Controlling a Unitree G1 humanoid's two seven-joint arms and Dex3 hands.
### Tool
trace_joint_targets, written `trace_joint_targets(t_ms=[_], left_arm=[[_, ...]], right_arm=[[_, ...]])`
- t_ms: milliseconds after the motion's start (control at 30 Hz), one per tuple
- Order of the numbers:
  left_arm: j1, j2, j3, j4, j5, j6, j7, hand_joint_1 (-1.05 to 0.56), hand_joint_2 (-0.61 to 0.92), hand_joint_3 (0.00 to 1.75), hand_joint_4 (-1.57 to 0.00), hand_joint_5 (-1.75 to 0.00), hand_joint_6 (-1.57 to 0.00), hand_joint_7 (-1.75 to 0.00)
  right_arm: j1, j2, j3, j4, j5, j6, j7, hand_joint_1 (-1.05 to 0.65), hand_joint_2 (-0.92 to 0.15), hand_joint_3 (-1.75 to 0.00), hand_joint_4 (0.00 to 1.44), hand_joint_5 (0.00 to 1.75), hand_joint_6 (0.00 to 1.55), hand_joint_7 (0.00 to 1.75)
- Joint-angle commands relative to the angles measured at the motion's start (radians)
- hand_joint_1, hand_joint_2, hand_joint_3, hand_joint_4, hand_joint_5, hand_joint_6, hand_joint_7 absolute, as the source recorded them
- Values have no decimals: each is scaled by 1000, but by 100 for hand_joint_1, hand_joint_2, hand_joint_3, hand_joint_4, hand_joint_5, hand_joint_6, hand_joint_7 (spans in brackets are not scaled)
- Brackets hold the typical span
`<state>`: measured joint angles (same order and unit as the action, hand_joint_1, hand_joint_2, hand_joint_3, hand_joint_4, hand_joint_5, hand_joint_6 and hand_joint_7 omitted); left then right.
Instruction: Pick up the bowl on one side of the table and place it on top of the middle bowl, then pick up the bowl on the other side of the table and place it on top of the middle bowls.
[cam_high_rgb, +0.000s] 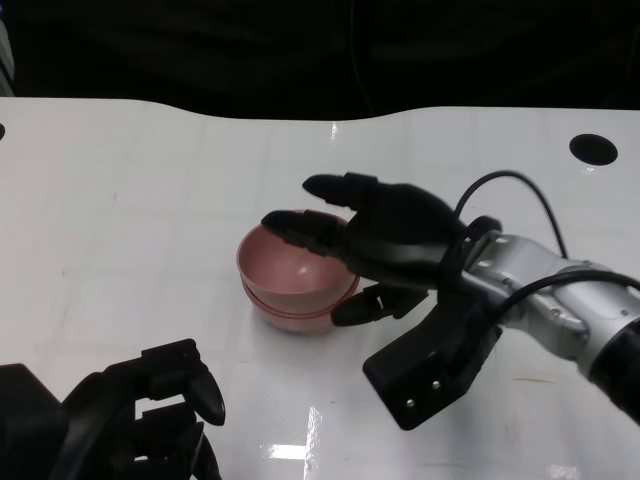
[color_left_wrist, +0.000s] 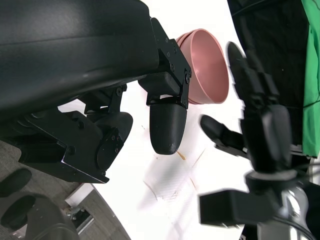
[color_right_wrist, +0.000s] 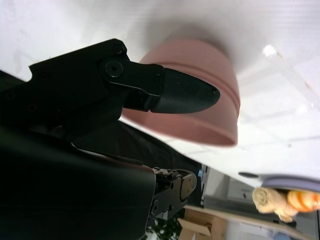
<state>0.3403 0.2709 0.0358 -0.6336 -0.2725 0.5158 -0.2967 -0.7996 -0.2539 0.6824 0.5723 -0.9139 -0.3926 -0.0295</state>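
Note:
Pink bowls (cam_high_rgb: 295, 270) sit nested in a stack at the middle of the white table (cam_high_rgb: 130, 200); two rims show. My right hand (cam_high_rgb: 390, 240) hovers at the stack's right side, its fingers spread over the rim and its thumb beside the wall. In the left wrist view a gap shows between the right hand (color_left_wrist: 260, 110) and the bowls (color_left_wrist: 205, 65). The right wrist view shows the thumb (color_right_wrist: 185, 92) alongside the outside of the bowls (color_right_wrist: 200, 125). Low at the near left, my left hand (cam_high_rgb: 140, 415) holds nothing, its fingers loosely bent.
A dark round hole (cam_high_rgb: 593, 148) marks the table's far right. Beyond the table's far edge all is dark. A green cloth (color_left_wrist: 312, 75) hangs past the table in the left wrist view.

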Motion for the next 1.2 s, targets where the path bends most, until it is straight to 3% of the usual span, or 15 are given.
trace_joint_targets(t_ms=[33, 133, 267, 367, 400, 433, 467, 567, 633, 733, 800, 867, 900, 1033, 1200], left_arm=[[5, 10, 12, 10, 0, -3, 1, 31, 75, 118, -73, -175, -61, -175], [5, 15, 15, 21, 3, -12, -4, 30, 76, 117, -74, -175, -61, -175], [5, 18, 16, 33, 15, -26, -3, 30, 75, 117, -74, -175, -61, -175], [5, 18, 17, 37, 14, -31, -4, 31, 75, 117, -74, -175, -61, -175], [5, 21, 19, 36, 10, -32, -8, 31, 75, 117, -74, -175, -61, -175], [4, 23, 21, 35, 8, -32, -10, 31, 76, 117, -75, -175, -61, -175], [3, 25, 22, 34, 7, -32, -12, 31, 76, 117, -75, -175, -61, -175], [2, 31, 27, 39, 5, -35, -16, 31, 77, 116, -75, -175, -61, -175], [2, 32, 28, 42, 5, -38, -16, 31, 77, 116, -75, -175, -61, -175], [0, 33, 32, 45, -2, -30, -15, 32, 77, 116, -76, -175, -61, -175], [0, 35, 33, 49, -3, -39, -20, 32, 78, 115, -76, -175, -61, -175], [-1, 39, 34, 48, -5, -33, -20, 31, 78, 115, -76, -175, -61, -175], [-2, 40, 35, 47, -7, -29, -20, 31, 78, 114, -76, -175, -61, -175], [-5, 44, 42, 52, -18, -26, -20, 32, 81, 110, -76, -175, -60, -175], [-10, 52, 49, 58, -20, -13, -18, 33, 84, 105, -74, -175, -59, -175]], right_arm=[[49, -44, -37, -80, 37, 4, 43, -104, -92, -72, 0, 0, 0, 0], [132, -90, -115, -220, 112, 34, 105, -98, -92, -56, 1, 1, 2, 1], [232, -96, -205, -343, 198, 98, 150, -79, -92, -31, 23, 9, 18, 5], [256, -94, -227, -377, 213, 118, 173, -72, -92, -25, 30, 11, 23, 5], [300, -82, -267, -392, 267, 122, 158, -72, -92, -25, 31, 12, 23, 4], [340, -68, -305, -404, 322, 125, 147, -47, -89, -14, 61, 28, 52, 11], [367, -59, -331, -412, 361, 127, 140, -37, -88, -9, 72, 34, 64, 12], [444, -7, -407, -406, 501, 97, 109, -19, -87, -2, 92, 45, 90, 16], [485, 23, -449, -405, 593, 87, 113, -16, -89, -2, 94, 63, 101, 18], [518, 35, -479, -406, 664, 77, 134, -10, -90, -13, 87, 99, 100, 44], [550, 39, -500, -420, 718, 87, 155, -2, -77, -54, 96, 116, 96, 83], [586, 44, -521, -440, 782, 96, 187, 1, -60, -95, 96, 134, 94, 104], [596, 46, -527, -446, 800, 100, 197, 0, -56, -104, 94, 142, 93, 110], [677, 68, -577, -550, 1041, 286, 328, -7, -56, -111, 85, 166, 85, 128], [755, 98, -640, -674, 1310, 550, 404, -7, -62, -104, 84, 174, 74, 156]])
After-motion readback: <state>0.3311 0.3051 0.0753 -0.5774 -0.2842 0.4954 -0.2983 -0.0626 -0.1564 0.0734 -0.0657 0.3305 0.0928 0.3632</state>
